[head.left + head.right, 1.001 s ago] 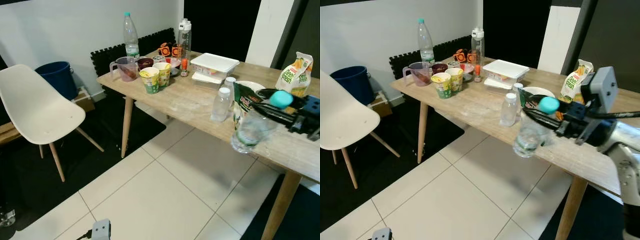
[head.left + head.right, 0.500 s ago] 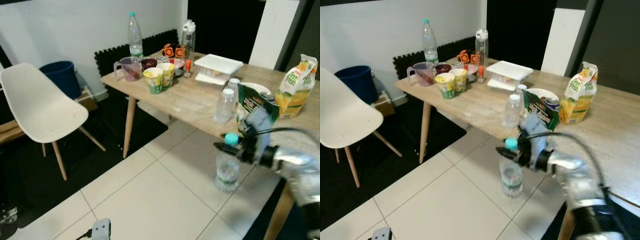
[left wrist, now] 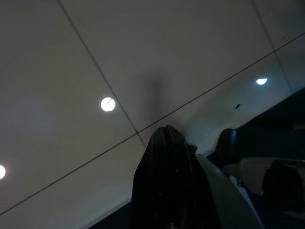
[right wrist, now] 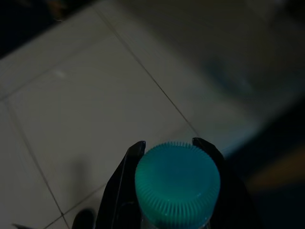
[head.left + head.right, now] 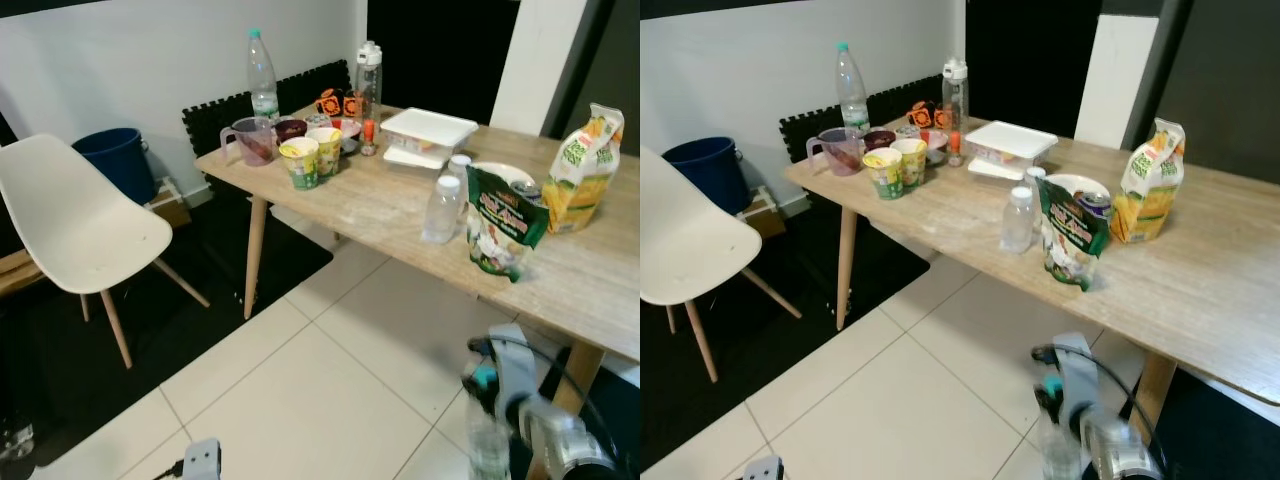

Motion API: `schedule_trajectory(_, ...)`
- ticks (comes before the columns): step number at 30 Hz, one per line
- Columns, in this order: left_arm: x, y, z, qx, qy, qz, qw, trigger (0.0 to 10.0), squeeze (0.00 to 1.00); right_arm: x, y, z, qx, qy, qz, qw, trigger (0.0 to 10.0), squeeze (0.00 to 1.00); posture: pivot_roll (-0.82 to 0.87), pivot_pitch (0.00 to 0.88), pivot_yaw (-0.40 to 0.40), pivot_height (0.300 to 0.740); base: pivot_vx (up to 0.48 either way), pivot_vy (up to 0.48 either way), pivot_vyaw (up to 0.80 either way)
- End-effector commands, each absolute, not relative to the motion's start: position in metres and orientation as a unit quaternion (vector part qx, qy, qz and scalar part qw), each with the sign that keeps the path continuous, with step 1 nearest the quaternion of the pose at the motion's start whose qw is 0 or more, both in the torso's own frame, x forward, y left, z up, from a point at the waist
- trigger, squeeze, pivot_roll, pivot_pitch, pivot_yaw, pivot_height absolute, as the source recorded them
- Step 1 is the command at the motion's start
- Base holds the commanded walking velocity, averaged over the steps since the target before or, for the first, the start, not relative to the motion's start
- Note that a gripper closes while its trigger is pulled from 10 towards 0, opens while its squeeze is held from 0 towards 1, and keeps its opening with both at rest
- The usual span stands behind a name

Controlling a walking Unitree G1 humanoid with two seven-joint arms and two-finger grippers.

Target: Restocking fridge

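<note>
Right gripper (image 4: 169, 191) clamped on teal-capped bottle (image 4: 177, 185) neck, body blurred, low beside table (image 5: 600, 290), left gripper (image 3: 167, 143) fingers together.

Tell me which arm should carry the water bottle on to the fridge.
Right. The right gripper already clamps the water bottle at its neck, just under the teal cap, low beside the table. The left gripper points at bare floor tiles.

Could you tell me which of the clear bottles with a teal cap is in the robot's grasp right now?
The bottle low over the floor tiles, clamped below its cap by the right tool. The tall teal-capped bottle stands at the table's far corner.
</note>
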State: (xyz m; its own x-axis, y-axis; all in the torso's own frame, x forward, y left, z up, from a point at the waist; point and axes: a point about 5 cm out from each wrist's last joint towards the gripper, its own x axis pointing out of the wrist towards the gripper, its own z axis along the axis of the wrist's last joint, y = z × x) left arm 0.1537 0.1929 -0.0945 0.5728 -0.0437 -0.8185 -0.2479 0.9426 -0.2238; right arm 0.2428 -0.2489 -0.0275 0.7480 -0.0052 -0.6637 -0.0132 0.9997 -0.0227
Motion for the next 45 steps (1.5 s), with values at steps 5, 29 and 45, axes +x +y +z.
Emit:
schedule_trajectory(5,0.147,0.196,-0.097,-0.155,0.472,0.069,0.865,10.0,0.0,0.175,-0.252,-0.073,0.01,0.466,-0.075,0.881,10.0,0.0,-0.08,0.0,0.05,0.74,0.0,0.0,0.0)
schedule_trajectory(29,0.149,0.194,-0.097,-0.151,0.474,0.064,0.865,10.0,0.0,0.145,-0.245,-0.089,-0.008,0.508,-0.089,0.857,10.0,0.0,-0.09,0.0,0.046,0.74,-0.158,0.0,0.0)
schedule_trajectory(45,0.151,0.193,-0.096,-0.143,0.475,0.054,0.867,10.0,0.0,0.14,-0.243,-0.092,-0.016,0.517,-0.086,0.852,10.0,0.0,-0.09,0.0,0.047,0.74,-0.31,0.0,0.0)
